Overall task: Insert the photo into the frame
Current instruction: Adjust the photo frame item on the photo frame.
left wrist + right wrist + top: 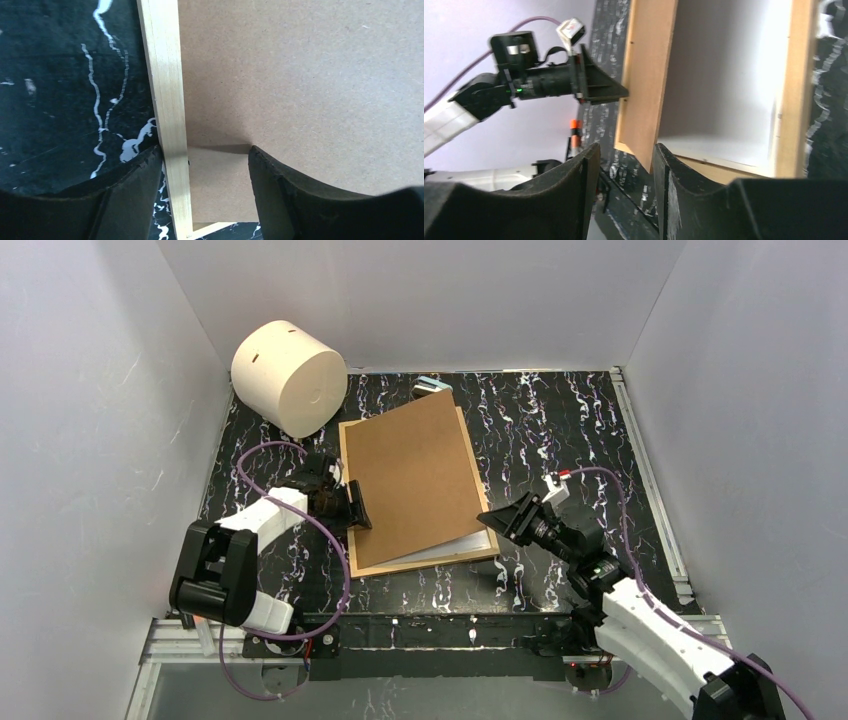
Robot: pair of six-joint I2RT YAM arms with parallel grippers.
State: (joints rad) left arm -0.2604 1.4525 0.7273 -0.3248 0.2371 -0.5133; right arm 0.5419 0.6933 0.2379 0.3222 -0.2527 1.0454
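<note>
The frame (420,567) lies face down in the middle of the black marbled table, with the plain brown backing board (415,480) askew on top of it. A white sheet (455,545) shows under the board's raised near-right corner. The photo is hidden. My left gripper (352,508) is open and straddles the frame's pale wood edge (167,100): one finger (135,190) is outside against the wood, the other over the board (300,75). My right gripper (624,160) is open around the board's corner (646,90), which touches one finger (684,190). A gap remains on the other side.
A big white cylinder (290,375) lies on its side at the back left, close to the frame's far corner. A small pale blue-white object (432,386) sits behind the frame. White walls close in the table on three sides. A metal rail (650,480) runs along the right.
</note>
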